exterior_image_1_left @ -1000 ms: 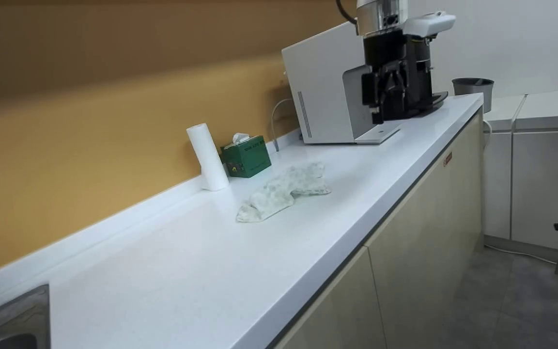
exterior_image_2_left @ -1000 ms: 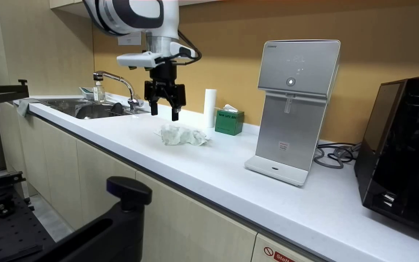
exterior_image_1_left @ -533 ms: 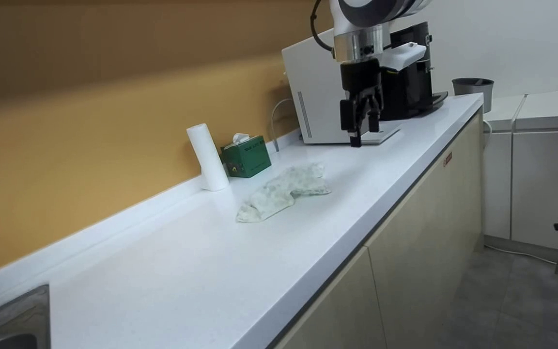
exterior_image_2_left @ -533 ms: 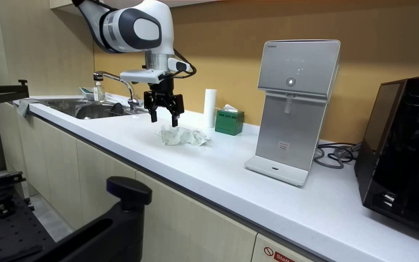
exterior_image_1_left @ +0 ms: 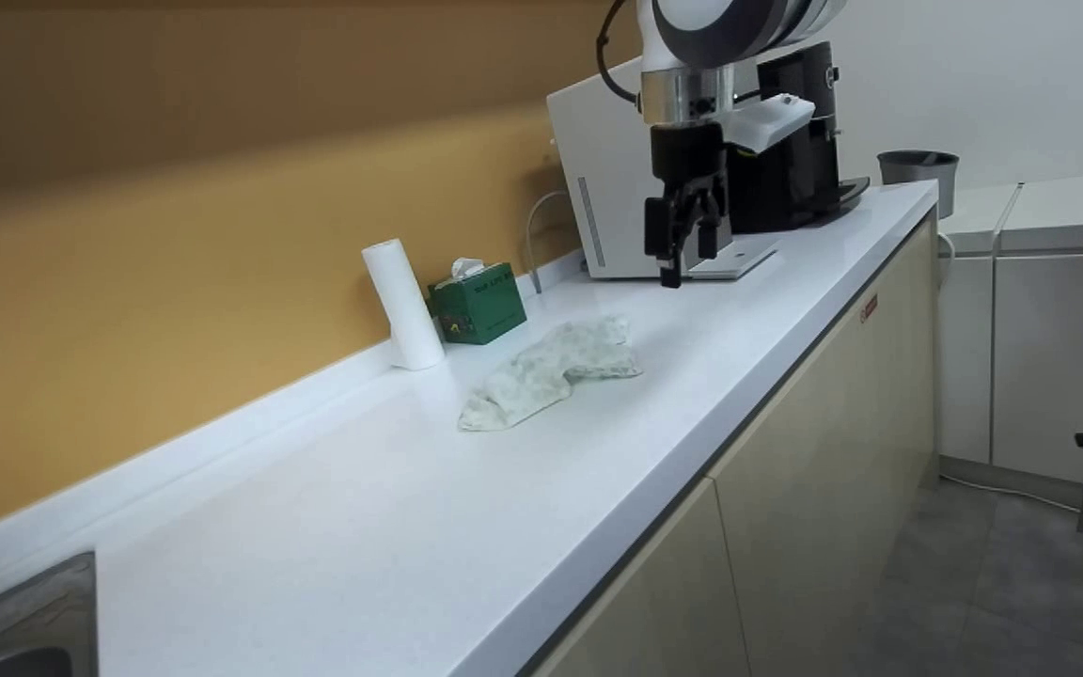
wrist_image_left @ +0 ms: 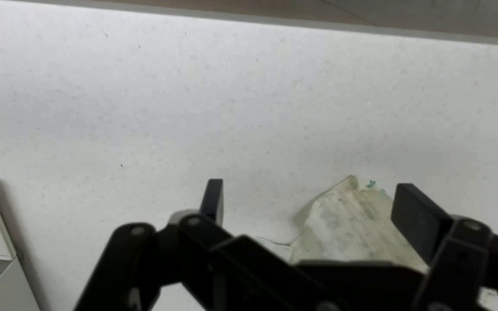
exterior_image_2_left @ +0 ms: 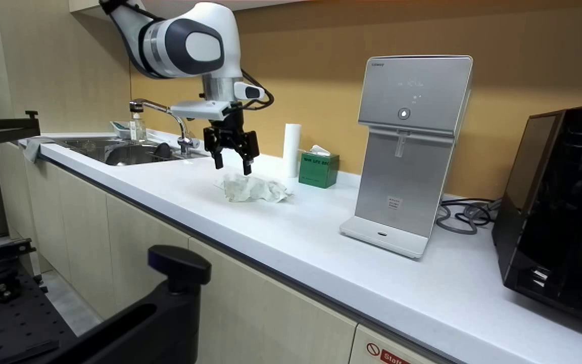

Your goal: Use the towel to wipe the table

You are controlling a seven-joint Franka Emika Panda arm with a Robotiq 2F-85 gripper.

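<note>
A crumpled, pale green-white towel [exterior_image_1_left: 551, 371] lies on the white countertop [exterior_image_1_left: 363, 527]. It also shows in an exterior view [exterior_image_2_left: 253, 188] and in the wrist view [wrist_image_left: 352, 220], where its lower part is hidden behind the gripper body. My black gripper [exterior_image_1_left: 689, 265] hangs pointing down above the counter, and it shows in an exterior view [exterior_image_2_left: 233, 168] just over the towel. In the wrist view the fingers [wrist_image_left: 309, 194] are wide apart with nothing held between them. The towel's folded end appears below, nearer the right finger. The gripper is apart from the towel.
A paper roll [exterior_image_2_left: 291, 150] and a green tissue box [exterior_image_2_left: 319, 169] stand along the back wall. A grey water dispenser [exterior_image_2_left: 412, 151] and a black appliance [exterior_image_2_left: 559, 212] stand on the counter. A sink [exterior_image_2_left: 119, 154] is at the far end. The counter's front edge [wrist_image_left: 275, 26] shows in the wrist view.
The arm has come down and my gripper has moved closer to the towel, mostly in the earlier half second, with only a slight shift since. The towel has not moved.
</note>
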